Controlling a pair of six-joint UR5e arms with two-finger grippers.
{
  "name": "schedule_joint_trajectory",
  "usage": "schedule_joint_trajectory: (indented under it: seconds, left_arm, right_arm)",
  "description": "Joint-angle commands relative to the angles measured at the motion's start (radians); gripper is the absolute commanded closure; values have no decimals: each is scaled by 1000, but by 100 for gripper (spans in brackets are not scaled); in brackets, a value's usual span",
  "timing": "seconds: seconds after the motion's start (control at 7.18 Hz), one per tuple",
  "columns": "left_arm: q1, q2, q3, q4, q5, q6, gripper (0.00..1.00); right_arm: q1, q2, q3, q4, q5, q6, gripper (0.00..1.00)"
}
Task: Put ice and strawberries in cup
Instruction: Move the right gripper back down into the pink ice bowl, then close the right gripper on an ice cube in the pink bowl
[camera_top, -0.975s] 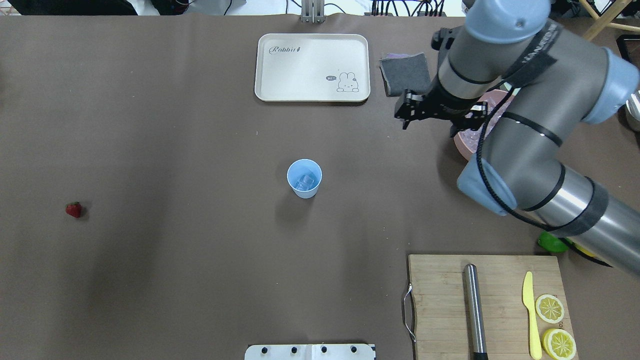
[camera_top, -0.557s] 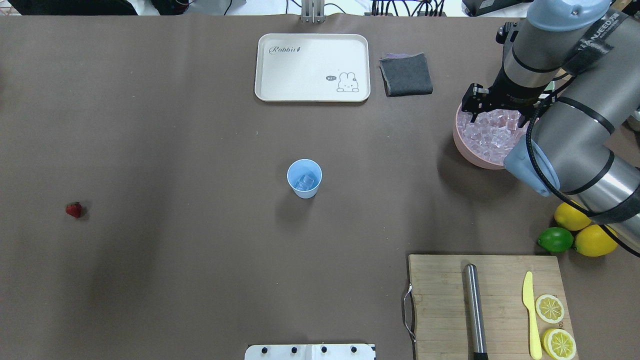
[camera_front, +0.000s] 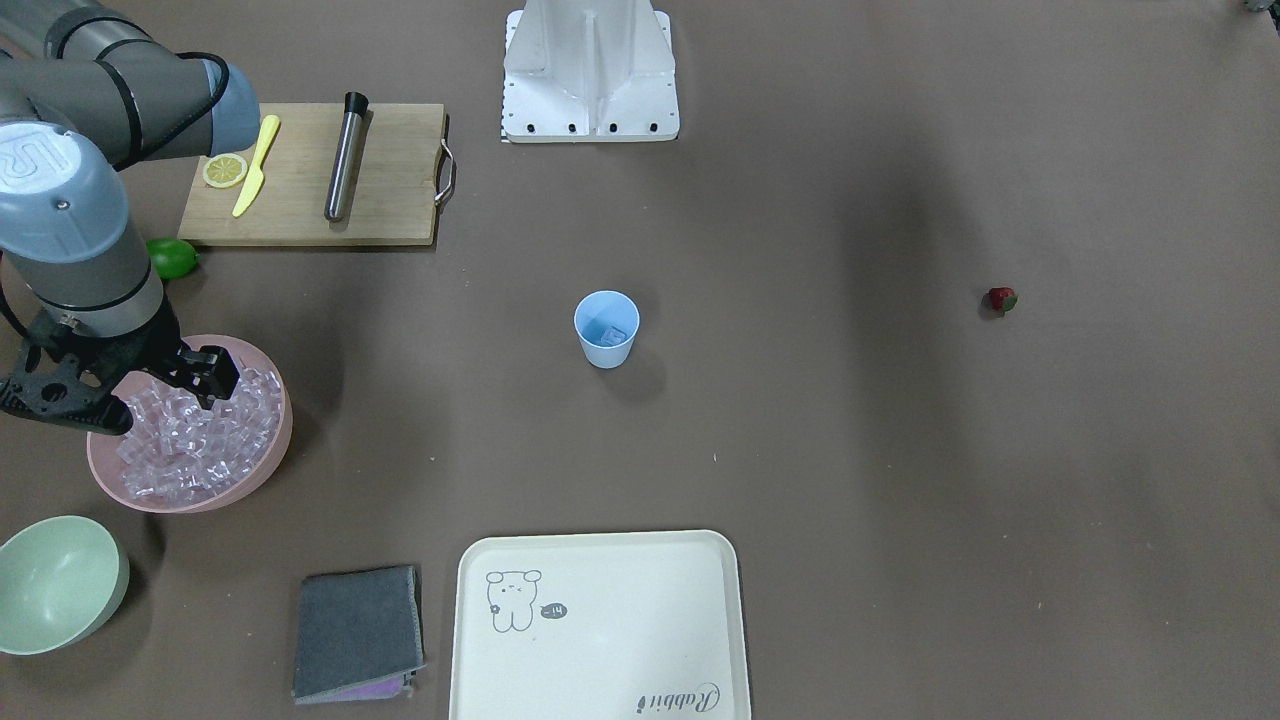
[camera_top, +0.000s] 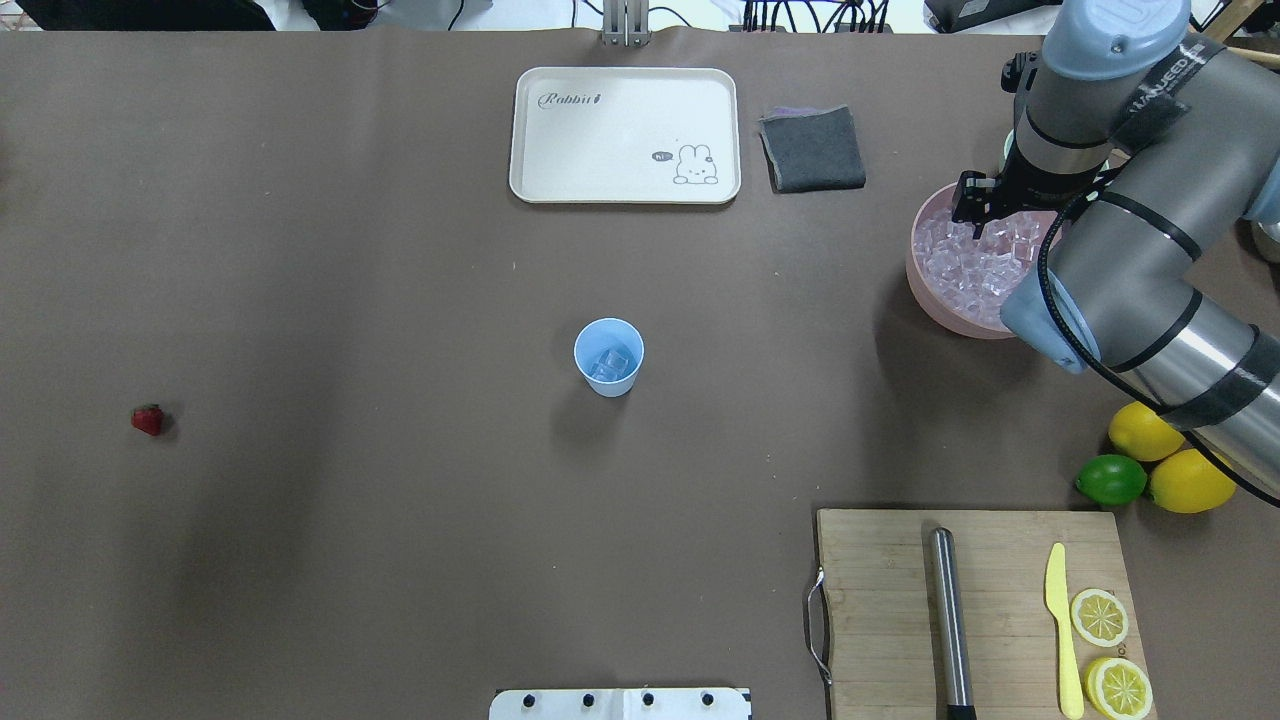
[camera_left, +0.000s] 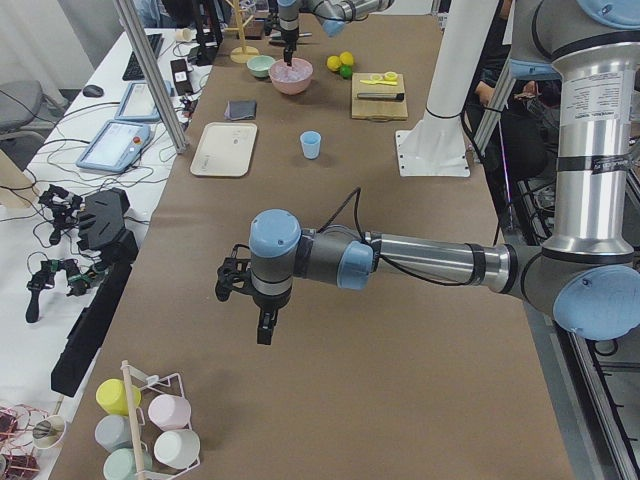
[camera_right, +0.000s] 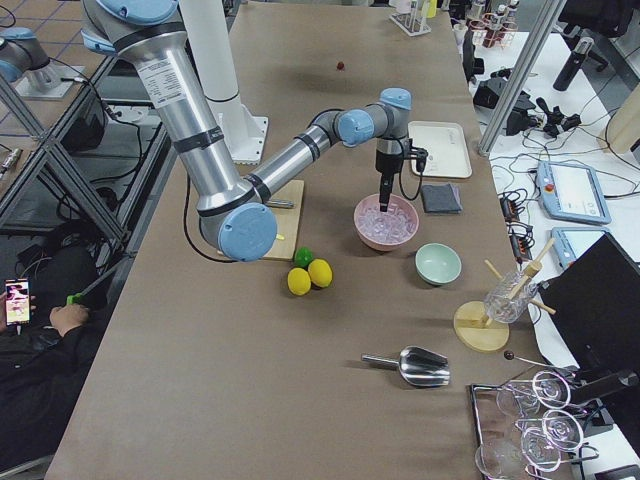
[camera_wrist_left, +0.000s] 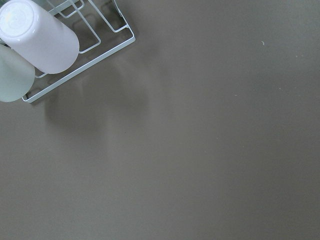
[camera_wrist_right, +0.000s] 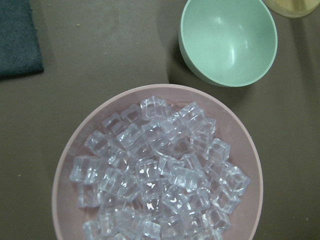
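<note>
Overhead exterior: brown table (camera_top: 400, 300) cover; right end effector (camera_top: 985, 212) spread over ice (camera_top: 965, 265); left's state unclear.

Right pincer (camera_top: 985, 212) tips hidden against ice (camera_top: 965, 262); pink bowl (camera_wrist_right: 62, 170) cropped below.

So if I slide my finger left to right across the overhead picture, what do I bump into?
strawberry → cup → gray cloth → pink bowl of ice → yellow knife

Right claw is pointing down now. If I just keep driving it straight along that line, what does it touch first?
The right claw would most likely meet the ice heaped in the pink bowl directly below it. How much gap remains is unclear.
</note>
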Motion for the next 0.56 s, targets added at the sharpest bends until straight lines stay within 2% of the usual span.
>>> schedule_joint_trajectory:
  seconds: [0.0, 0.14, 0.42]
  left_arm:
    - [13, 0, 10, -26, 0, -4, 2]
    - [13, 0, 9, -26, 0, -4, 2]
    - [14, -2, 10, -26, 0, -4, 2]
  right_arm:
    - [-6, 2, -127, 178, -4, -6, 14]
    - [-13, 3, -141, 194, -4, -6, 18]
    - [-15, -4, -137, 192, 2, -5, 20]
